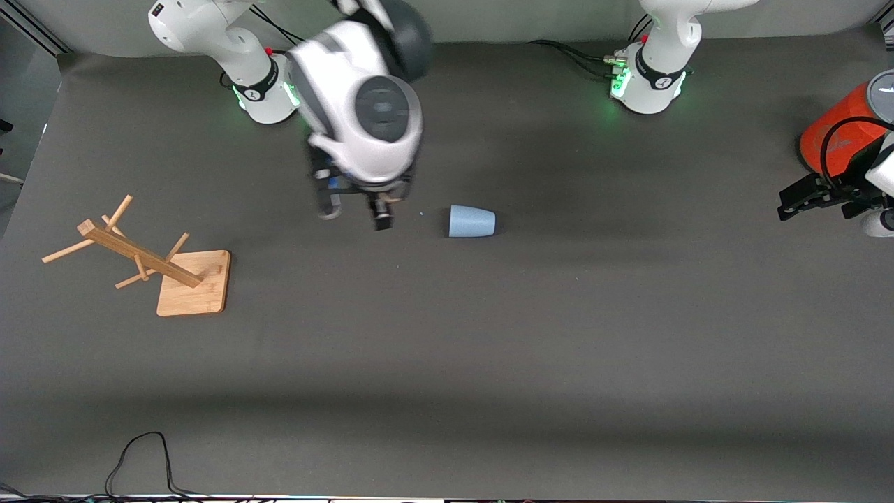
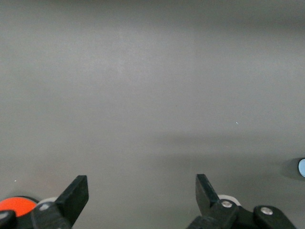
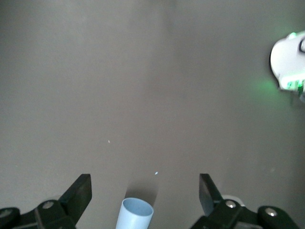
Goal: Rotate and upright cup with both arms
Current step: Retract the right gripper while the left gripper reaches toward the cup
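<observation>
The light-blue cup (image 1: pixel 472 221) lies on its side on the dark table mat, near the middle. My right gripper (image 1: pixel 355 213) hangs over the mat beside the cup, toward the right arm's end of the table, and its image is motion-blurred. In the right wrist view the gripper (image 3: pixel 145 193) is open and empty, and the cup (image 3: pixel 136 214) shows low between its fingers, one round end in sight. My left gripper (image 1: pixel 788 202) waits open and empty at the left arm's end of the table. Its own view shows its open fingers (image 2: pixel 142 191) over bare mat and a sliver of the cup (image 2: pixel 301 168).
A wooden peg rack (image 1: pixel 150 262) on a square base stands toward the right arm's end. A large orange cylinder with a grey top (image 1: pixel 838 133) stands beside the left gripper, also in the left wrist view (image 2: pixel 16 205). A black cable (image 1: pixel 140 454) loops at the near edge.
</observation>
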Robot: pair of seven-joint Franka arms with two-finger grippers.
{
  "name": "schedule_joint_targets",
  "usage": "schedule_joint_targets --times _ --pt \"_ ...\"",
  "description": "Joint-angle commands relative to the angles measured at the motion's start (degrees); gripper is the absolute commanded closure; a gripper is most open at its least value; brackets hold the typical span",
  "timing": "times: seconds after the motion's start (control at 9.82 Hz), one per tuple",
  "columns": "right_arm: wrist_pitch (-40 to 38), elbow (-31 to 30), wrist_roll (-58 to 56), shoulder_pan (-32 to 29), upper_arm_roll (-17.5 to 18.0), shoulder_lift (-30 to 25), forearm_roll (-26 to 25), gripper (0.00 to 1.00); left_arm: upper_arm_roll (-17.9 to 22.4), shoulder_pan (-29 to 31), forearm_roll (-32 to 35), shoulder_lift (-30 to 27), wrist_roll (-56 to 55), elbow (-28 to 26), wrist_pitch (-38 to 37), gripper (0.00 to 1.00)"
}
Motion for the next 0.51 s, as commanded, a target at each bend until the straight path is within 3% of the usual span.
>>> schedule_joint_targets --times 0.0,0.41 --pt "-0.6 -6.84 -14.5 -8.17 1.15 -9.23 0.99 0.0 0.13 -0.65 0.43 -0.18 -1.12 -0.38 0.83 0.0" --pt "-0.6 -13.89 -49.3 -26.01 3.08 -18.66 0.56 0.0 0.04 -6.78 0.6 1.04 -10.32 0.06 1.97 0.0"
